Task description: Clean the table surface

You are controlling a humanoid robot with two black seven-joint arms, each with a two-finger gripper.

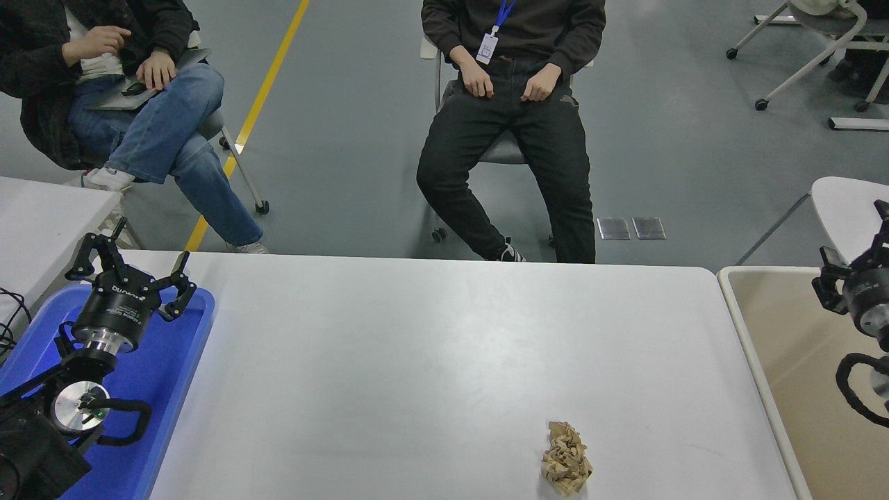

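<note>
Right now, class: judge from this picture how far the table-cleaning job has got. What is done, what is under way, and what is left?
Done: nothing that shows. A crumpled brown paper wad lies on the table surface, near its front edge. In hand: nothing. The right gripper hangs at the right edge over a beige bin, far from the wad. The left gripper is parked, fingers open, above the blue tray. Left: clearing the wad.

Large matte white rectangular tabletop [430, 361]: plain white. Crumpled tan-brown paper wad [566, 459], near right: mottled beige. Shallow blue plastic tray [160, 389], left: solid blue. Beige-floored white-rimmed bin [785, 361], right. Grey floor [347, 139], yellow stripe [260, 104].
</note>
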